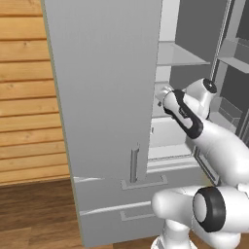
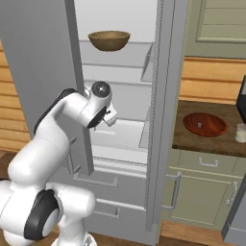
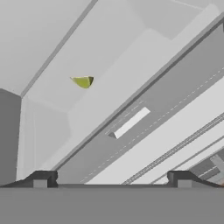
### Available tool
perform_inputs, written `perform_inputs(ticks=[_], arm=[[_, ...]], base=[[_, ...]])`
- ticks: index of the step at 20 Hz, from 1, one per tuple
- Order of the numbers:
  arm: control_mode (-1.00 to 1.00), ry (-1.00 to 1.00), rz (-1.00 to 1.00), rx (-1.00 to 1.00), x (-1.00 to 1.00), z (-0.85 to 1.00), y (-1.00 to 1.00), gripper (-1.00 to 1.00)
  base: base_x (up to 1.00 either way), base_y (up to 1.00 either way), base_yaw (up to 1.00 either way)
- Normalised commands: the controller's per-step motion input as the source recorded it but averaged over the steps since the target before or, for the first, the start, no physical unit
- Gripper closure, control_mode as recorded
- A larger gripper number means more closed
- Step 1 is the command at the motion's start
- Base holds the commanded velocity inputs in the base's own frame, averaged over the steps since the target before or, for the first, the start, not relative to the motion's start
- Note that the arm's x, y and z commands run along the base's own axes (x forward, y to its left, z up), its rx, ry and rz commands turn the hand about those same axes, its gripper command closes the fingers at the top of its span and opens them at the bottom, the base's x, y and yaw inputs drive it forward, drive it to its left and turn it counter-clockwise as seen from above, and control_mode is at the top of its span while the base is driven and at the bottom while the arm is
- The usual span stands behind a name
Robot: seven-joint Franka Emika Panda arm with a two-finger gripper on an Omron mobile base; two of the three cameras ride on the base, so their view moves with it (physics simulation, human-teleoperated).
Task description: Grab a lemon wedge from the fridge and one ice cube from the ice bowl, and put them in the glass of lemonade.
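there, lemon wedge: tiny yellow-green sliver on pale fridge shelf.

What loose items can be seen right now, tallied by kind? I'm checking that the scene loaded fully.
Wooden bowls: 2, the deep tan wooden bowl on a fridge shelf and the shallow reddish-brown wooden bowl on the counter.
Yellow-green lemon wedges: 1.
Clear glasses of pale lemonade: 1.
Total: 4.

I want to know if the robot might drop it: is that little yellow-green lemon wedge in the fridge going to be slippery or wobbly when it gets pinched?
The lemon wedge looks tiny beside the spread fingertips, so probably light and easily nudged away. Its curved, tapering shape may let it rock or squirt out of a pinch. It rests on a smooth pale fridge shelf, so it could slide.
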Motion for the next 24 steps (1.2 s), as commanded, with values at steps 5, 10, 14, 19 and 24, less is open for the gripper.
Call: perform_inputs(ticks=[5,10,14,19,24], arm=[[-1.0,0.0,0.0,0.01,0.59,0.0,-0.02,-1.0],[-1.0,0.0,0.02,-0.02,0.15,0.0,0.54,-1.0],[-1.0,0.0,0.15,-0.06,-0.36,0.0,0.96,-1.0],[-1.0,0.0,0.28,-0.05,-0.7,0.0,0.98,-1.0],[-1.0,-0.01,0.32,-0.05,-0.5,0.0,1.0,-1.0]], base=[[0.0,0.0,0.0],[0.0,0.0,0.0],[0.0,0.0,0.0],[0.0,0.0,0.0],[0.0,0.0,0.0]])
